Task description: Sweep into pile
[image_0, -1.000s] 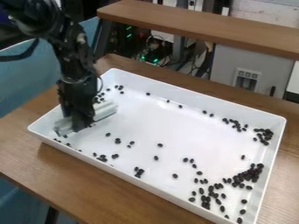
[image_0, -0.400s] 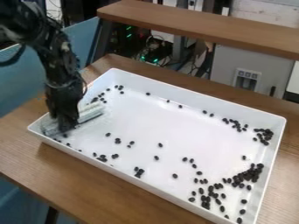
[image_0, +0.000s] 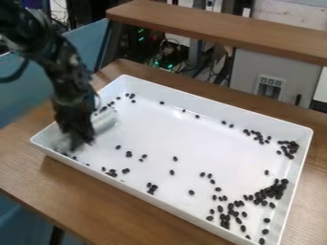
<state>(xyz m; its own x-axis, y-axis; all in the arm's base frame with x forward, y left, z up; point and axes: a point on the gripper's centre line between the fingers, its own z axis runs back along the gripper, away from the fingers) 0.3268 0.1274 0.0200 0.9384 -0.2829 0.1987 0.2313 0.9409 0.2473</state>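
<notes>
One black WidowX arm slants in from the upper left, in front of a blue panel, and its black gripper hangs down into the left end of a white rectangular tray. The gripper holds a pale, bar-shaped sweeper by its middle; both are blurred, and the exact stance of the jaws is hidden. The sweeper lies slantwise near the tray's left wall, one end toward the near side and the other toward the far corner. A few small black beans dot that far left corner, and a few more lie beside the sweeper's near end. The white tray stands on a brown wooden table. Along its near side, left of the middle, are small groups of beans, with single ones scattered across the floor between. Behind the tray, a wooden shelf runs toward the upper right, over green lights and cables, then a grey cabinet. At the tray's right end, one small cluster sits near the far corner, and the largest, loose pile spreads from the right wall toward the near side.
</notes>
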